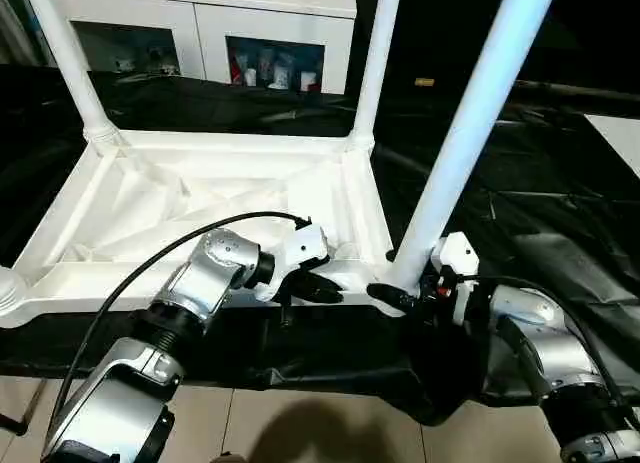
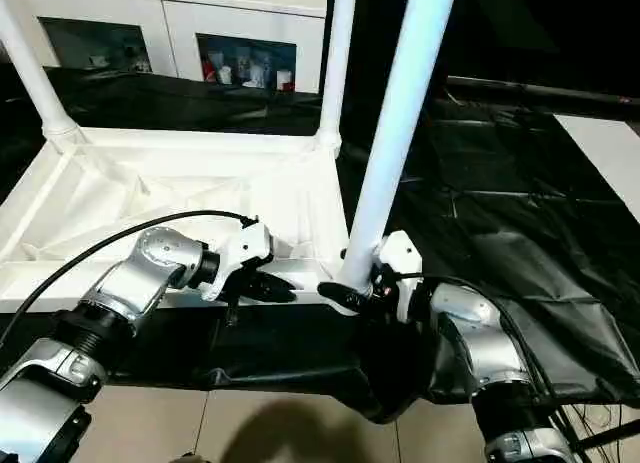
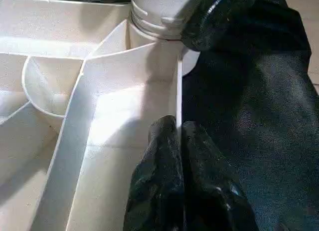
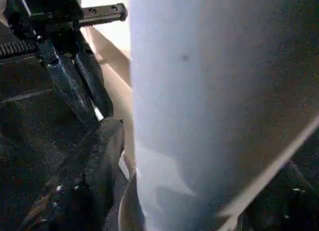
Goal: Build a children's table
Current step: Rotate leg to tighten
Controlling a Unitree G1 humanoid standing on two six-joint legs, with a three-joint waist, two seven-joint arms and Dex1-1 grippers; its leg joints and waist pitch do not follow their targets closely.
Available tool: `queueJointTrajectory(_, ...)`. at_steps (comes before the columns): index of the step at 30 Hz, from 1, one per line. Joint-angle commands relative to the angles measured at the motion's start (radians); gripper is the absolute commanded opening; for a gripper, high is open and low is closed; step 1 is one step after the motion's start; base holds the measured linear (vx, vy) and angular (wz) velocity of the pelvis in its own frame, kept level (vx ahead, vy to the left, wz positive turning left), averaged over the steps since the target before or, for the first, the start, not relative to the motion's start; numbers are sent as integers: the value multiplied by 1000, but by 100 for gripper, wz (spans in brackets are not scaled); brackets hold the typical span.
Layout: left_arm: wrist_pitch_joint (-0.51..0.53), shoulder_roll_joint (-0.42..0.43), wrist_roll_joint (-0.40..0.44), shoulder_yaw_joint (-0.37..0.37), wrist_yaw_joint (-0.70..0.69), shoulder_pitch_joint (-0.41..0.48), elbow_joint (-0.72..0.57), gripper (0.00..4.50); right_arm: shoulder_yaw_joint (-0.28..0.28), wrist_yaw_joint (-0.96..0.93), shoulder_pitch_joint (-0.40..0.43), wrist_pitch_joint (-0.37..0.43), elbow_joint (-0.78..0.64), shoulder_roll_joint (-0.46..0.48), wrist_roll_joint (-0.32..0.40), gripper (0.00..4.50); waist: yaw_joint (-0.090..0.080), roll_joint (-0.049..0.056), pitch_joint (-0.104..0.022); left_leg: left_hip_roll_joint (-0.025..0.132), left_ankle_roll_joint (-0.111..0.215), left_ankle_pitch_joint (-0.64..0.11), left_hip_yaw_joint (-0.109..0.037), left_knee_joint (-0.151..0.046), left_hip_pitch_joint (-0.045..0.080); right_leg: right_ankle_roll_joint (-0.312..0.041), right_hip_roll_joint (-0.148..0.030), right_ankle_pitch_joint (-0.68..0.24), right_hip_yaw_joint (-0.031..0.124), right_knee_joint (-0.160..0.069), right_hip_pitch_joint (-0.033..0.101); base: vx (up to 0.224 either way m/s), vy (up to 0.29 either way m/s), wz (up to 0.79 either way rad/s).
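Children's table top (image 1: 200,198) lies upside down, ribs up, centre-left of frame on the black-draped table (image 1: 560,183). Two legs (image 1: 375,63) stand in the far corner sockets, upper left and upper centre. Third leg (image 1: 470,133) leans from the near right corner socket (image 1: 385,273) up toward the upper right; its long axis tilts right, not yet plumb. Right claw (image 1: 400,295) clamps this leg at its base, just beside the socket, so it is the nearer arm. Left claw (image 3: 178,141) is pinched narrow on the top's near rim wall, just left of that socket, bracing it. Likely next: straighten and seat the leg.
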Motion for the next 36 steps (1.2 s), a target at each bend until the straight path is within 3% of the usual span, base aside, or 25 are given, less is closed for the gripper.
queueJointTrajectory(1,8,-21,-7,-25,-14,17,6,0,-3,14,2,9,13,-3,0,294,1,-6,-61,6,52,-199,10,-58,5,-226,-40,-162,33,-55,53,0,0,0)
queueJointTrajectory(11,2,-21,-1,-29,-20,20,19,0,7,18,20,-1,13,-10,-14,208,-1,-3,-61,6,43,-222,8,-59,7,-219,-38,-191,33,-57,53,0,0,0)
queueJointTrajectory(18,15,-41,5,-17,33,25,34,0,3,-2,28,12,11,1,-16,198,-2,-4,-61,6,47,-222,9,-58,8,-224,-37,-182,33,-57,52,0,0,0)
queueJointTrajectory(21,16,-60,12,-4,85,14,60,0,-8,-57,27,23,25,16,-24,197,-1,-5,-55,6,36,-264,9,-63,13,-205,-39,-264,33,-67,47,0,0,0)
queueJointTrajectory(24,20,-119,35,30,252,-38,152,0,-62,-261,12,41,90,93,-35,196,-5,-10,-51,2,7,-319,5,-66,16,-162,-41,-396,33,-80,39,0,0,0)
queueJointTrajectory(26,30,-155,42,47,344,-68,195,0,-89,-384,2,49,122,140,-45,195,-7,-12,-49,0,5,-332,3,-68,15,-140,-41,-438,32,-87,38,0,0,0)
queueJointTrajectory(30,37,-224,39,80,482,-120,268,0,-146,-628,-28,78,187,224,-54,195,-17,-6,-48,-6,-7,-375,-4,-69,17,-92,-42,-555,27,-102,31,0,0,0)
queueJointTrajectory(32,30,-241,44,86,517,-137,291,0,-161,-691,-39,83,198,248,-52,195,-19,0,-50,-7,-7,-391,-9,-70,17,-80,-42,-566,24,-107,32,0,0,0)
queueJointTrajectory(33,23,-255,47,89,535,-152,313,0,-172,-740,-51,85,209,266,-57,195,-23,-3,-49,-7,-4,-395,-9,-72,14,-75,-40,-560,23,-109,32,0,0,0)
queueJointTrajectory(34,14,-263,49,91,548,-161,326,0,-176,-772,-59,87,218,278,-64,195,-21,6,-52,-8,-6,-398,-10,-72,16,-75,-40,-552,22,-110,33,0,0,0)
queueJointTrajectory(35,9,-273,52,89,548,-171,339,0,-175,-805,-73,84,228,289,-80,195,-25,3,-53,-7,-6,-400,-11,-74,15,-81,-39,-523,20,-109,34,0,0,0)
queueJointTrajectory(36,6,-278,53,88,548,-176,347,0,-174,-824,-81,81,233,296,-92,195,-24,7,-55,-7,-7,-393,-11,-77,12,-86,-39,-494,20,-108,37,0,0,0)
